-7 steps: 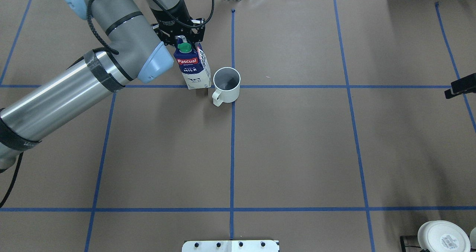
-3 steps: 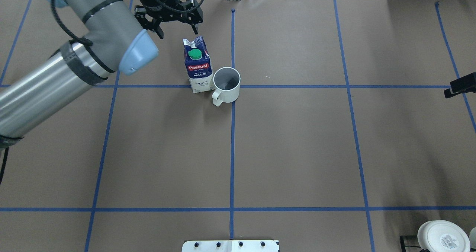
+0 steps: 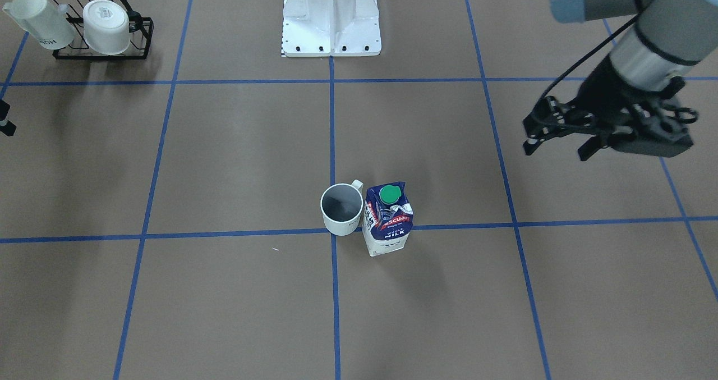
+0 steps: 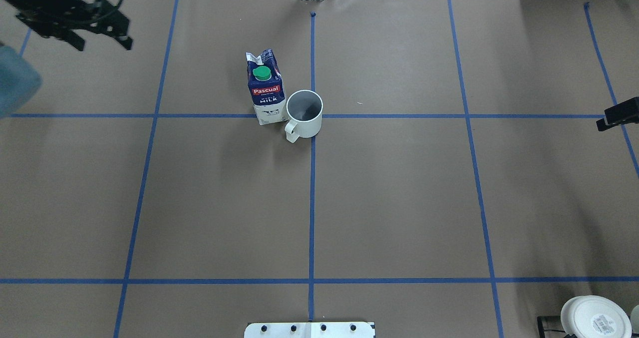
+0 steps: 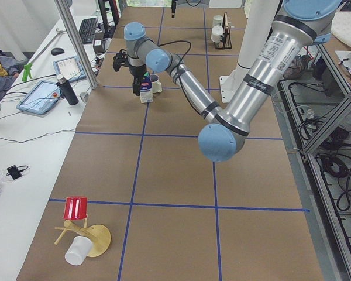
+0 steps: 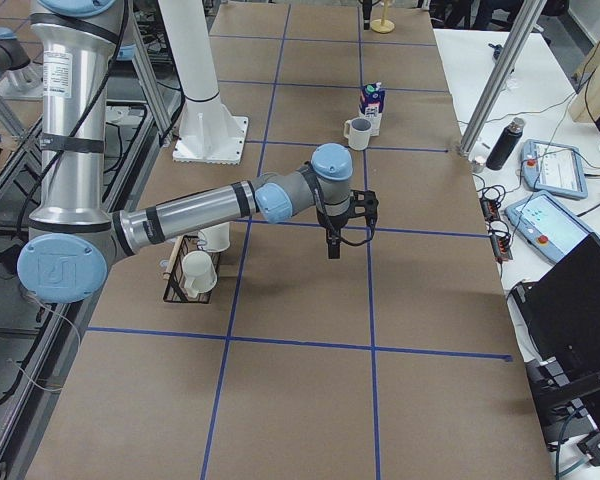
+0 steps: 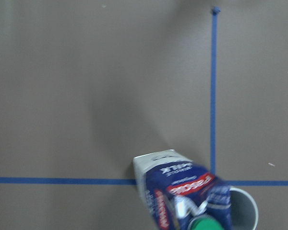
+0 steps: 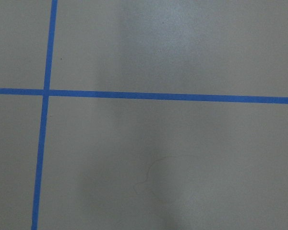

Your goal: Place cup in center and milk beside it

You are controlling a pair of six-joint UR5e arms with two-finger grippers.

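The cup (image 4: pixel 304 113), a white mug with a dark grey inside, stands upright where the blue tape lines cross at the table's center; it also shows in the front view (image 3: pixel 341 209). The milk (image 4: pixel 266 91), a blue and white carton with a green cap, stands upright right beside the cup (image 3: pixel 388 217), close to or touching it. My left gripper (image 4: pixel 104 44) is open and empty, far off to the milk's left and raised (image 3: pixel 556 151). The left wrist view shows the milk (image 7: pixel 182 191) from above. Only a dark part of my right gripper (image 4: pixel 616 114) shows at the table's right edge.
A black rack (image 3: pixel 101 51) holding two all-white mugs stands at the near right corner of the table (image 4: pixel 594 318). The robot's white base plate (image 4: pixel 309 329) is at the near edge. A wooden stand with a red cup (image 5: pixel 76 208) is at the left end.
My left gripper let go of the milk, opened, and pulled far away to the left. The milk now stands alone next to the cup, which has not moved.
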